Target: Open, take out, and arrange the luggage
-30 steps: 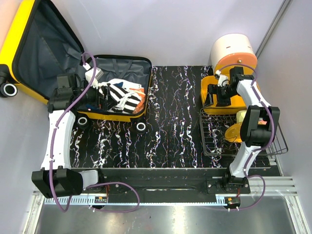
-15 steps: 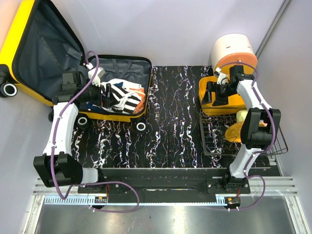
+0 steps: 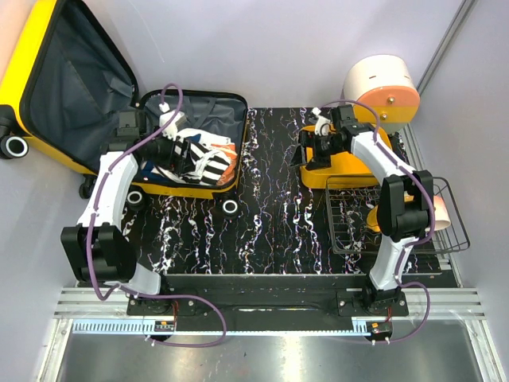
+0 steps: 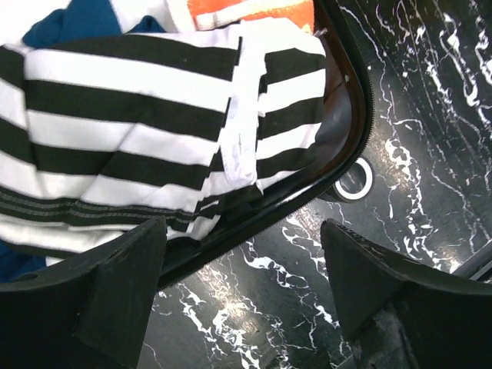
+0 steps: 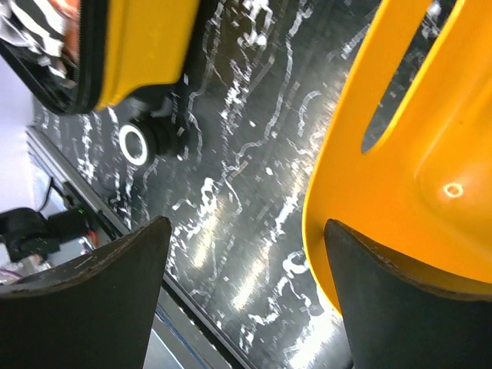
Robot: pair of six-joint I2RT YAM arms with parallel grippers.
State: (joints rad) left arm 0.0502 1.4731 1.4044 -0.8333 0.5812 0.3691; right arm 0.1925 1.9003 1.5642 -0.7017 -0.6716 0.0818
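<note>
The yellow suitcase lies open at the back left. Its lid (image 3: 71, 79) leans up with the grey lining showing, and its base (image 3: 199, 187) rests on the table. A black-and-white striped garment (image 3: 203, 159) and other clothes fill the base. My left gripper (image 3: 176, 150) hovers open over the clothes. In the left wrist view the left gripper (image 4: 246, 307) is empty above the suitcase rim (image 4: 307, 192), with the striped garment (image 4: 131, 131) just beyond. My right gripper (image 3: 314, 151) is open at the left side of the small yellow basket (image 3: 346, 167). In the right wrist view the right gripper (image 5: 246, 300) has the basket (image 5: 407, 154) against its right finger.
A black wire basket (image 3: 342, 231) with yellow and pink items stands at the right front. A white and orange cylinder (image 3: 382, 83) stands at the back right. A suitcase wheel (image 3: 231, 207) sits near the table's middle and also shows in the left wrist view (image 4: 355, 181) and the right wrist view (image 5: 134, 142).
My left gripper has moved right, further over the clothes in the suitcase. My right gripper and the yellow basket have both shifted left toward the table's middle.
</note>
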